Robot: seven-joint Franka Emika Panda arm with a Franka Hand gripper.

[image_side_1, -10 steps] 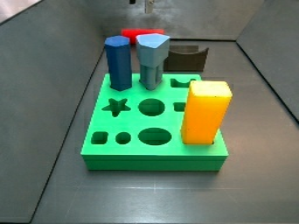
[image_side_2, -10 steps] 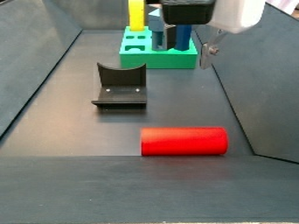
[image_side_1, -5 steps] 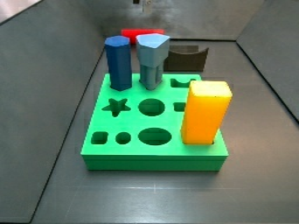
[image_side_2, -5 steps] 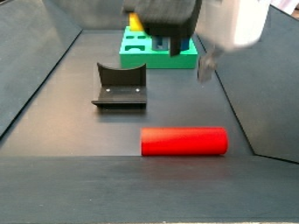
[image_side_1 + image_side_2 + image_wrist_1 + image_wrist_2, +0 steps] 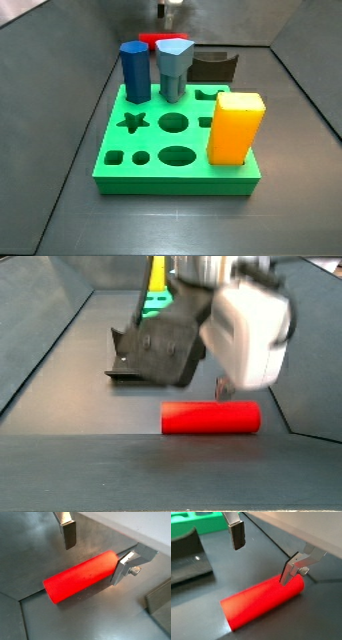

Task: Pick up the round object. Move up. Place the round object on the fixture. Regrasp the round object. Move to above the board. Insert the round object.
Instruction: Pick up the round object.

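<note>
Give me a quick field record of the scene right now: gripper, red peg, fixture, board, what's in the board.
gripper: open, hovering over the red peg, one finger to each side of its end
red peg: lying flat on the floor, not held
fixture: empty, on the floor between board and peg
board: green, at the far end from the peg
in board: blue peg, grey-blue peg, yellow block, all upright

In a side view the arm is motion-blurred, covering most of the fixture (image 5: 130,352) and the board (image 5: 156,303); the claw (image 5: 222,386) shows only a blurred fingertip at the round object's (image 5: 210,417) twelve o'clock.
</note>
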